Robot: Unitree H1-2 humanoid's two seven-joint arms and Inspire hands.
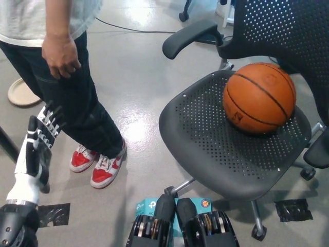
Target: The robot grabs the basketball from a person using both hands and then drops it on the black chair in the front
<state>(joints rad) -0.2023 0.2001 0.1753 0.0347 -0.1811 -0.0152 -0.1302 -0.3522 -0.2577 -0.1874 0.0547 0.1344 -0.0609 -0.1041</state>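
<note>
Red-and-white sneakers, a tan disc and black cable on the grey floor

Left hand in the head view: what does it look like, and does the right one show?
The robot's left hand is white with black segmented fingers and light, metallic-looking knuckle parts. Its forearm is white and ends in a black rounded joint housing with small screws at the picture's lower left. The black right arm and hand are not in the frame.

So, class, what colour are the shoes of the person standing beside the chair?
Red and white shoes, clearest in the head view.
</note>
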